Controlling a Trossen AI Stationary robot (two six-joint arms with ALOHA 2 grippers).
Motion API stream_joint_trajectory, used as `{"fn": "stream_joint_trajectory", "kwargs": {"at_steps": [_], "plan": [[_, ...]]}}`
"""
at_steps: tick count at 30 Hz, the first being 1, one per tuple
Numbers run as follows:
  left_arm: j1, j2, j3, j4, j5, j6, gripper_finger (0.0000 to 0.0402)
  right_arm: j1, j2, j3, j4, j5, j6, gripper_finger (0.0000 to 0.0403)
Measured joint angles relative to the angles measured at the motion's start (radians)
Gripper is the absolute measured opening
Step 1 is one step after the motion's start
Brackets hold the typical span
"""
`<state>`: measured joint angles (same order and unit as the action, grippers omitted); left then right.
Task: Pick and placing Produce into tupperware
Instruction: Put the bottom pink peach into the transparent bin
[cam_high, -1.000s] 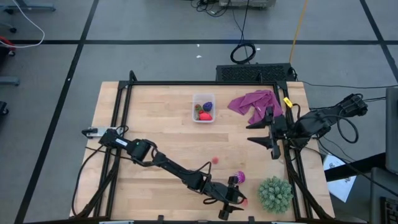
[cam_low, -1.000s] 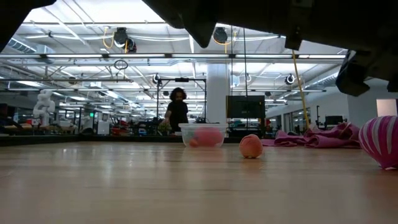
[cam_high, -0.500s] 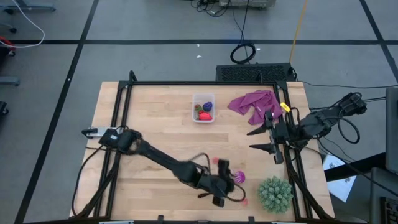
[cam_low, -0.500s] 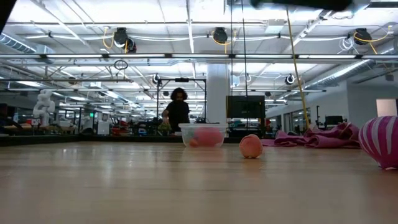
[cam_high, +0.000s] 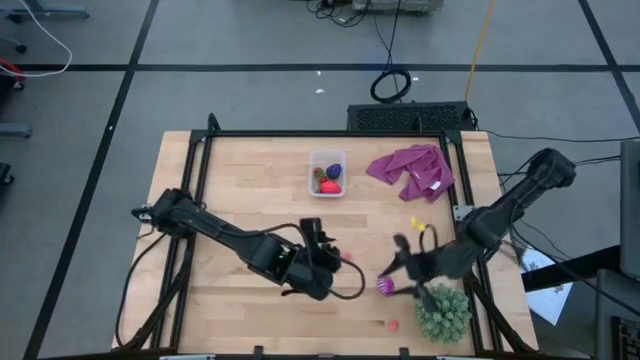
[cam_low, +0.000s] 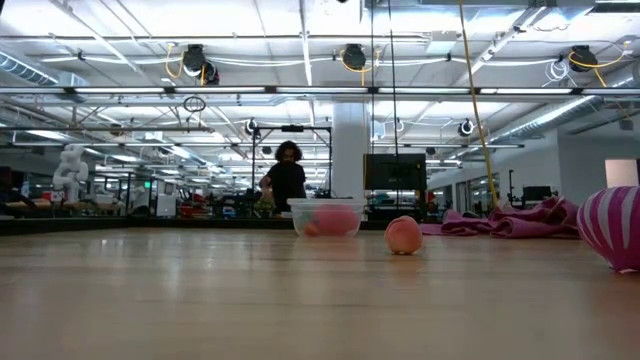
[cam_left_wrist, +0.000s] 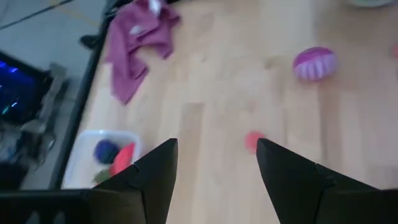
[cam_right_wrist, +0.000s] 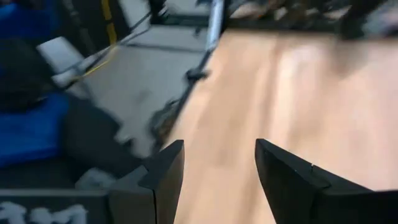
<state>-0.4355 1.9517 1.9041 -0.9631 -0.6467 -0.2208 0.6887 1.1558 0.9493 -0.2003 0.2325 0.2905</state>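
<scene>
While both jaws gape empty, only the overhead view shows arms, striped ball (cam_high: 384, 286) between.

Near the top centre of the worktop (cam_high: 250, 180) sits the tupperware (cam_high: 327, 173) holding produce. The left end effector (cam_high: 322, 252) lies at lower centre beside a pink piece (cam_high: 347, 258). The right end effector (cam_high: 400, 268) hovers by the striped ball (cam_high: 384, 287), next to the green spiky ball (cam_high: 443, 310).

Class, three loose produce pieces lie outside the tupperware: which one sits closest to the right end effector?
The striped magenta ball, just beside the right end effector. The pink piece lies nearer the left end effector; the red piece sits by the table edge.
</scene>
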Motion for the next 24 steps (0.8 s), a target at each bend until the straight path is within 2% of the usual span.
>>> {"fn": "stream_joint_trajectory", "kwargs": {"at_steps": [7, 13, 16, 24], "plan": [[0.009, 0.000, 0.001, -0.105, -0.031, -0.070, 0.0225, 0.081, 0.113, 0.000, 0.086, -0.134, 0.238, 0.0187], [0.017, -0.003, 0.001, -0.102, -0.035, -0.066, 0.0225, 0.158, 0.152, 0.000, 0.203, -0.138, 0.388, 0.0187], [0.028, -0.003, 0.001, -0.101, -0.035, -0.065, 0.0225, 0.180, 0.163, 0.000, 0.205, -0.131, 0.431, 0.0187], [0.059, -0.003, 0.001, -0.102, -0.033, -0.063, 0.0225, 0.155, 0.246, 0.000, 0.175, -0.143, 0.514, 0.0187]]}}
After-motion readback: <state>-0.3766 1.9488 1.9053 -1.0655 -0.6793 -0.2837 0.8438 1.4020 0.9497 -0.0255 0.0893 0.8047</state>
